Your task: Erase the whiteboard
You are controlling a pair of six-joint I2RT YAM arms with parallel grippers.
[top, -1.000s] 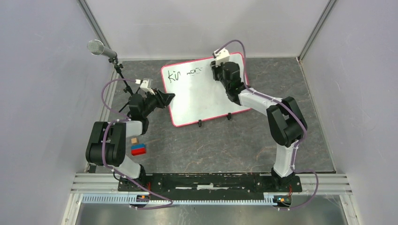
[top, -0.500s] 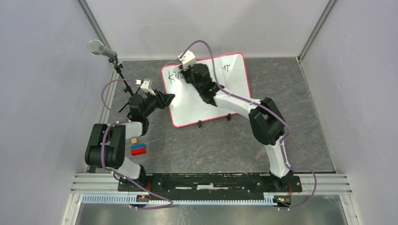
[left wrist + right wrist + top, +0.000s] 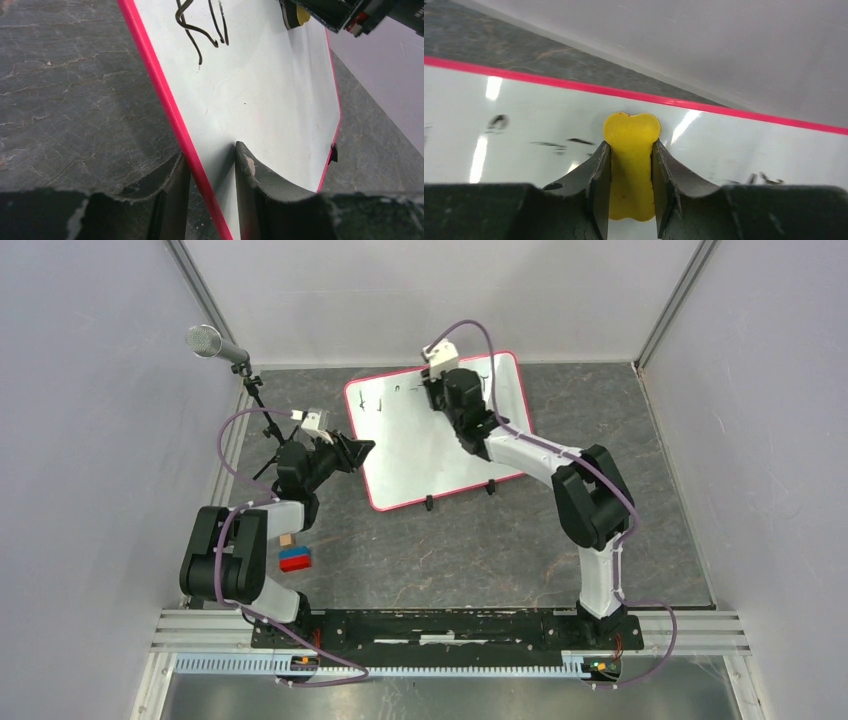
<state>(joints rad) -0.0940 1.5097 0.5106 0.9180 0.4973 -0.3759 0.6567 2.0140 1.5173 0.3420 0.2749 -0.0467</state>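
The whiteboard [image 3: 440,440], white with a red-pink rim, stands tilted on the dark table. My left gripper [image 3: 355,452] is shut on its left rim. In the left wrist view the fingers [image 3: 210,155] straddle the rim of the whiteboard [image 3: 265,90], and black strokes [image 3: 200,25] remain near its far end. My right gripper [image 3: 440,390] is shut on a yellow eraser [image 3: 631,150] pressed on the whiteboard [image 3: 749,150] near its far rim. Faint ink smudges [image 3: 554,144] lie left of the eraser. The eraser also shows in the left wrist view [image 3: 301,14].
A microphone [image 3: 205,340] on a stand stands at the back left. A red and blue block [image 3: 295,559] and a small wooden block [image 3: 286,539] lie by the left arm. Grey walls enclose the table on three sides.
My right gripper swept left along the board's top edge, then back to the right. Most of the black writing there is wiped away. The left gripper has stayed on the rim.
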